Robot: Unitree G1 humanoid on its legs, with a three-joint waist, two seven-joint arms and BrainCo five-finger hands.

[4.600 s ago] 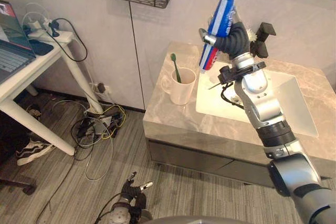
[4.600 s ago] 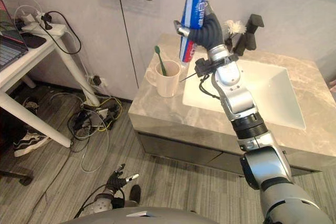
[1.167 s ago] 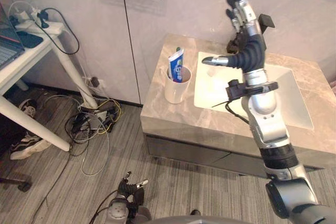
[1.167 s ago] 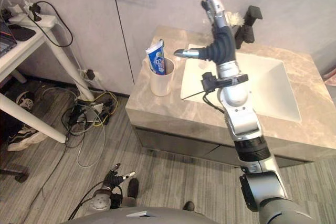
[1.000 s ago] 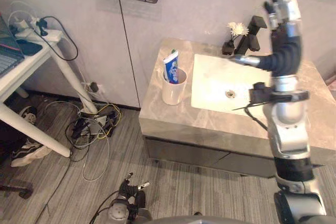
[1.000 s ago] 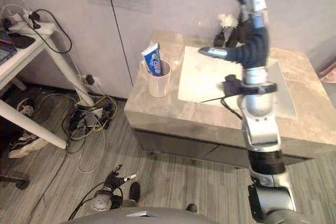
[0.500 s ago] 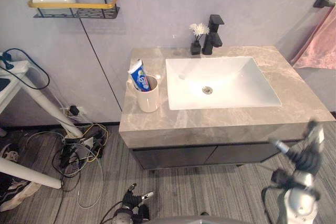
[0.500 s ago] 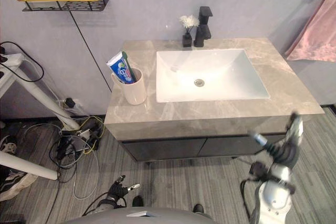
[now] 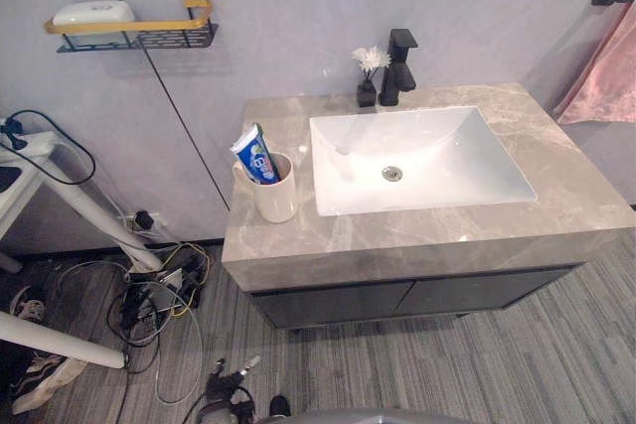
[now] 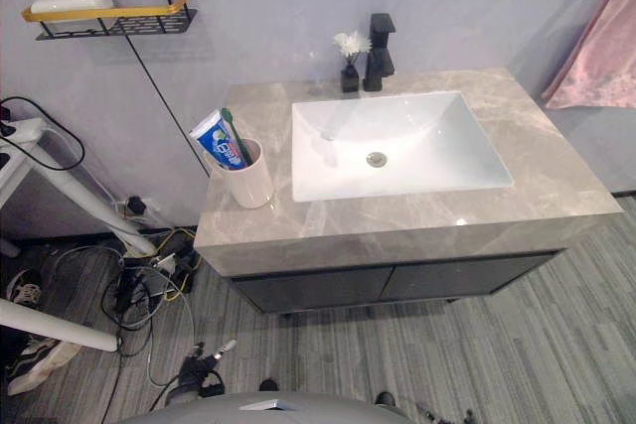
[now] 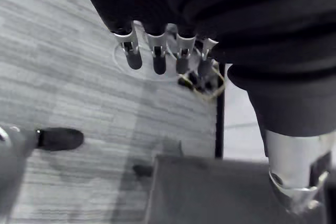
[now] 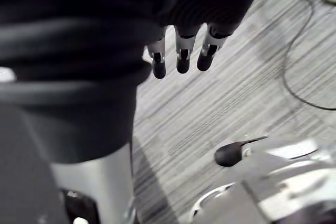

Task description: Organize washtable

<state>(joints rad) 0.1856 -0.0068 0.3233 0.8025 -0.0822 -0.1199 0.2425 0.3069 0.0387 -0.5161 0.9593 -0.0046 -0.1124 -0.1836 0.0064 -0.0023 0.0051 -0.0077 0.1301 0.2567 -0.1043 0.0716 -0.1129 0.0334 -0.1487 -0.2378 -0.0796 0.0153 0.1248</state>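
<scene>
A white cup [image 9: 275, 189] stands on the grey marble washtable [image 9: 417, 235], left of the sink. A blue toothpaste tube [image 9: 255, 156] and a green toothbrush [image 10: 236, 136] stand in the cup. My left hand [image 11: 154, 51] hangs low over the striped floor with straight fingers and holds nothing; its fingertips [image 10: 207, 356] show at the lower edge of the right eye view. My right hand [image 12: 182, 51] also hangs over the floor, fingers straight and empty. Both hands are far below the countertop.
The white sink [image 9: 348, 161] fills the middle of the counter, with a black faucet [image 9: 401, 67] and a small flower vase [image 9: 369, 81] behind it. A yellow-railed wall shelf [image 9: 129, 27] is at upper left, a pink towel [image 9: 601, 76] at right, cables [image 9: 159, 290] on the floor.
My right arm has come down from above the sink to hang at my side. The toothpaste has gone from my right hand into the cup. The camera has swung to face the washtable squarely.
</scene>
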